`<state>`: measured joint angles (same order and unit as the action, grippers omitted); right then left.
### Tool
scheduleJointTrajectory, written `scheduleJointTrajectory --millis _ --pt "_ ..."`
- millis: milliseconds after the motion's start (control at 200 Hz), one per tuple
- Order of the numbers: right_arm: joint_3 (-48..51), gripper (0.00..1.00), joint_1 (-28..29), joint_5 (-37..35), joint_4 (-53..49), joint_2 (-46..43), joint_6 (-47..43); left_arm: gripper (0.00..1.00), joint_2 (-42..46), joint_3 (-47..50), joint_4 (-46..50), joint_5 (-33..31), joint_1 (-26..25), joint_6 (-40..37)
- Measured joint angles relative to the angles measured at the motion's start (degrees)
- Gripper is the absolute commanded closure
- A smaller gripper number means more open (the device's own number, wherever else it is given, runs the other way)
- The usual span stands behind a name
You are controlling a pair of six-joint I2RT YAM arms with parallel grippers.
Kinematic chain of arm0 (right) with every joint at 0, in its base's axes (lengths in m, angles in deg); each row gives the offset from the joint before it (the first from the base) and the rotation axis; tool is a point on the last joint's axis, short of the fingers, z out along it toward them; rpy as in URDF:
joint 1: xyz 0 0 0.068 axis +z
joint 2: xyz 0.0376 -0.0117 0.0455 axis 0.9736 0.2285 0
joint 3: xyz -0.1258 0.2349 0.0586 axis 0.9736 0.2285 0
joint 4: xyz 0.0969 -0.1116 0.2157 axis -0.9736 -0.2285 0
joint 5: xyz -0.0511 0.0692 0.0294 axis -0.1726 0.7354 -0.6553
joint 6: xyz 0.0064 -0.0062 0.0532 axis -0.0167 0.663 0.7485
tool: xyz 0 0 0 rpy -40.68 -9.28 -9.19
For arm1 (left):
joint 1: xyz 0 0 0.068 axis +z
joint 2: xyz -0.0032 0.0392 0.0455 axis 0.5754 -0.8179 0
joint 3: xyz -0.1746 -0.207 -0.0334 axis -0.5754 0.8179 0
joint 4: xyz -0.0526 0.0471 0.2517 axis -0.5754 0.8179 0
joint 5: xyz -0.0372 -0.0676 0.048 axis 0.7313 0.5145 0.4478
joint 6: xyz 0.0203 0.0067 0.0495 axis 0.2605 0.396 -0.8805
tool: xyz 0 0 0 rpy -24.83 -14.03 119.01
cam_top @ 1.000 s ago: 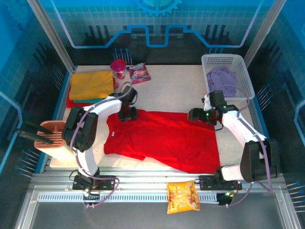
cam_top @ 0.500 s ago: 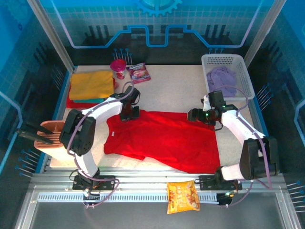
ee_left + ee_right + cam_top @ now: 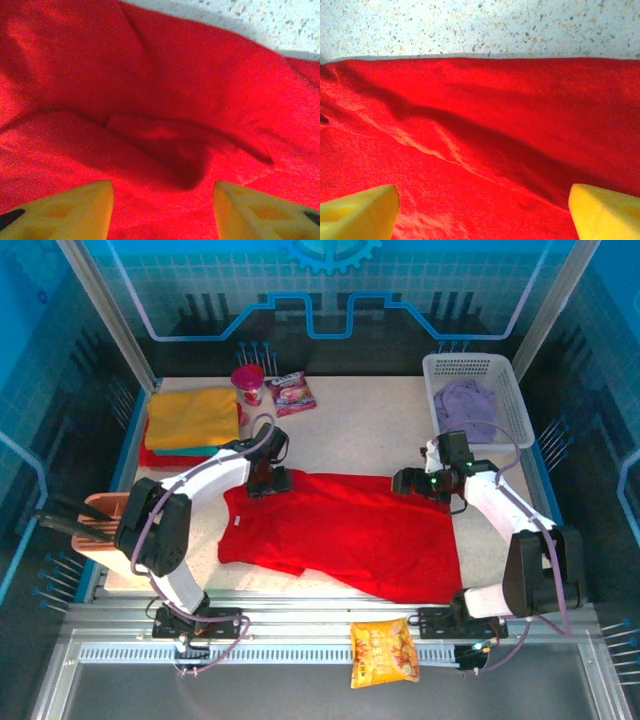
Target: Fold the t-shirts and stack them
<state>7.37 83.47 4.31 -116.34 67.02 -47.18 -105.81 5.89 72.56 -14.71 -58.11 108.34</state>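
Soft, matt red cloth on the t-shirt, a bit wrinkly. Hard, speckled, stone-like counter. Smooth white plastic basket. Shiny, crinkly snack bag.

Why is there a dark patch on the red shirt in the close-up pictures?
Left wrist view: that patch is shadow in a dip under a raised fold of the red t-shirt, and the cloth looks grainy. Right wrist view: a long shadow runs beside a ridge in the cloth, while the speckled table looks sharper. Top external view: even light.
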Motion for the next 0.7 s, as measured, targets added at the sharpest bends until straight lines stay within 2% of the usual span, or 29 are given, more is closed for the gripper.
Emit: scheduleJointTrajectory --millis 160,360,510,565,640,675,700 --pt "0.94 0.12 0.0 -0.02 -0.2 0.0 -0.02 0.69 -4.15 -1.88 -0.02 0.57 0.0 -0.07" --pt "0.94 0.12 0.0 -0.02 -0.15 0.0 -0.02 0.89 -4.37 -1.79 0.13 0.66 0.0 0.04" --pt "0.94 0.12 0.0 0.07 -0.02 0.0 0.0 0.95 -3.52 -1.36 0.22 0.61 -0.13 0.15" --pt "0.94 0.12 0.0 0.2 -0.02 0.0 0.0 0.91 -2.95 -1.18 0.17 0.61 -0.24 0.17" --pt "0.94 0.12 0.0 0.22 -0.02 0.0 0.0 0.55 -2.32 -0.98 0.28 0.57 -0.46 0.33" --pt "0.94 0.12 0.0 0.24 -0.02 0.0 0.0 0.43 -2.19 -0.96 0.42 0.48 -0.46 0.13" --pt "0.94 0.12 0.0 0.28 -0.02 0.0 0.0 0.4 -2.03 -0.9 0.35 0.44 -0.55 0.15"
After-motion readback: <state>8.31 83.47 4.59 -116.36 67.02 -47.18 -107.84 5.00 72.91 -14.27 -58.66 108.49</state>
